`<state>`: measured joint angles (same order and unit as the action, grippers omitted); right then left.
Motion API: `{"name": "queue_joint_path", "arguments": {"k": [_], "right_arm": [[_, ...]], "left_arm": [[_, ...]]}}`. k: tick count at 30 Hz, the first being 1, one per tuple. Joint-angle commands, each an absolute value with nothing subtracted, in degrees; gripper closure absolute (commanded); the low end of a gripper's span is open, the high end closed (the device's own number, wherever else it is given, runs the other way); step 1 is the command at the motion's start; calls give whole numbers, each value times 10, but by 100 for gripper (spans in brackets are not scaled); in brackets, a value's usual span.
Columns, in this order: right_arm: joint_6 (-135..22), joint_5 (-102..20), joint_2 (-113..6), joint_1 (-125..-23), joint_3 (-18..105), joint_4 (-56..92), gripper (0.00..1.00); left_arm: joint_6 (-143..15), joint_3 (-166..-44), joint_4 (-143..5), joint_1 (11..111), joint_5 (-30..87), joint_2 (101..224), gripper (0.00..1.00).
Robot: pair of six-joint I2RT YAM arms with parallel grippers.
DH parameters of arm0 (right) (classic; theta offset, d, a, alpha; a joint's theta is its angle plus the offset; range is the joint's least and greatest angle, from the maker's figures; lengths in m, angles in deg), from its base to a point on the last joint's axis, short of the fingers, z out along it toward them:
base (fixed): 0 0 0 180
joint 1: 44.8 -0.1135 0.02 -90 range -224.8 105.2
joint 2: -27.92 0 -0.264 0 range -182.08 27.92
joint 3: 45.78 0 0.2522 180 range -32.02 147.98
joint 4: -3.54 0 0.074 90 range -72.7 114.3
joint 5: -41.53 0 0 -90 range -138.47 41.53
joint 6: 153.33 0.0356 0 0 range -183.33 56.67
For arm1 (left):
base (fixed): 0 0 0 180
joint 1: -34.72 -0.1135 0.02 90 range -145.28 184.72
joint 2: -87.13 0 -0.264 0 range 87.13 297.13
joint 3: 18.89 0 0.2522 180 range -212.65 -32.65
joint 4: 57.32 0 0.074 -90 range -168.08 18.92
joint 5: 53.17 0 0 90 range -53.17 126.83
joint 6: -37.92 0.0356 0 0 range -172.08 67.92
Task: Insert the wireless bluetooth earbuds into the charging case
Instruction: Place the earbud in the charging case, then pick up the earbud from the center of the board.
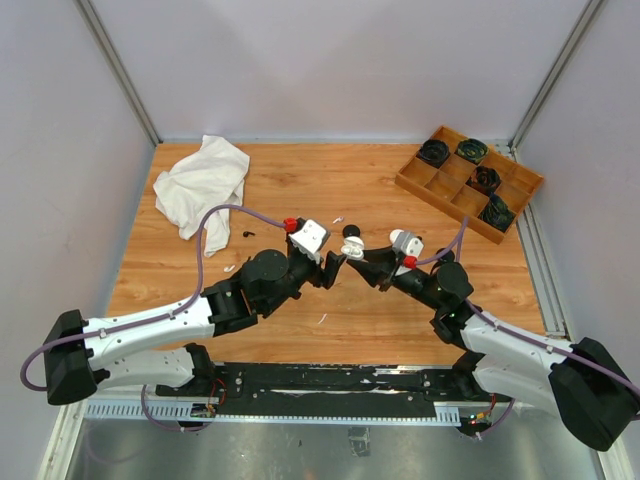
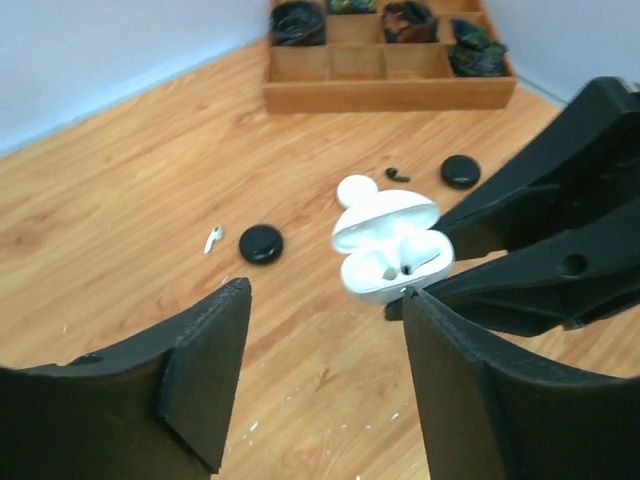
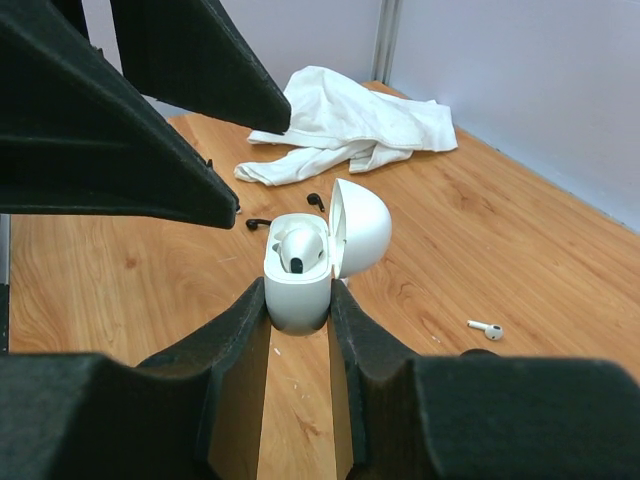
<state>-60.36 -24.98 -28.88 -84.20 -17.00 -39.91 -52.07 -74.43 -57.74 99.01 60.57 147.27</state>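
Observation:
My right gripper [image 3: 298, 300] is shut on a white charging case [image 3: 298, 285] and holds it above the table with its lid [image 3: 360, 225] open. One white earbud [image 3: 300, 245] sits inside the case. The case also shows in the left wrist view [image 2: 390, 245]. My left gripper [image 2: 325, 300] is open and empty, just to the left of the case, the two meeting at mid-table [image 1: 328, 268]. A loose white earbud [image 2: 212, 238] lies on the wood beside a black puck case [image 2: 261, 243]. A black earbud [image 2: 397, 176] lies near a second black puck [image 2: 460, 171].
A wooden compartment tray [image 1: 415, 182] holding dark bundles stands at the back right. A crumpled white cloth [image 1: 203, 180] lies at the back left, with a black earbud [image 1: 247, 235] near it. Grey walls close off the table on three sides.

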Motion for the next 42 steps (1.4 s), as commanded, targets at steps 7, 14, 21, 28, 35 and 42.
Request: {"name": "queue_joint_path", "arguments": {"k": [7,14,21,28,35,42], "right_arm": [[-613,-277,-291,-852,-198,-466,96],[-612,-290,-288,-851,-216,-481,96],[-610,-285,-290,-851,-216,-479,96],[-614,-279,-285,-851,-211,-460,96],[-615,-281,-272,-851,-211,-450,96],[-616,-278,-270,-852,-210,-447,96]], "left_arm": [[-660,-765,-691,974,752,1486,27],[-778,-763,-786,910,751,1502,27],[-835,-732,-829,813,694,1498,27],[-861,-692,-827,684,595,1499,27],[-880,-677,-829,589,555,1528,27],[-863,-677,-798,538,539,1571,28]]}}
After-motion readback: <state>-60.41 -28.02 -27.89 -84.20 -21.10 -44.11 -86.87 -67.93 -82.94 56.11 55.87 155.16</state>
